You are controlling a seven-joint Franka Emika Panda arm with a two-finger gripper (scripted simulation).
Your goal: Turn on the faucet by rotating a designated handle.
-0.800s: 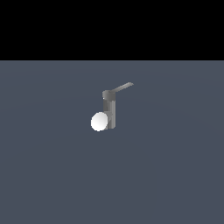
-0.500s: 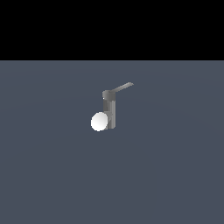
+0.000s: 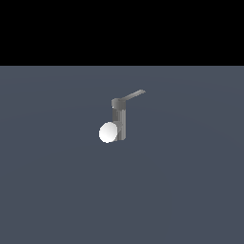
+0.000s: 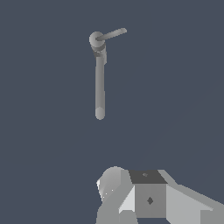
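The faucet [image 3: 119,121] stands upright on the grey floor [image 3: 190,190]; its handle [image 3: 133,96] projects sideways. Gripper [image 4: 131,210] well apart, finger state indeterminate.

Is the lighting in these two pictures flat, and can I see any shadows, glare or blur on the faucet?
Exterior view: sharp, no blur; the faucet casts no visible shadow on the grey floor, the white ball is nearly uniformly bright, and a black band fills the top. Wrist view: also sharp; soft shading on the handle, no glare; part of the gripper shows at the edge, fingertips cut off.
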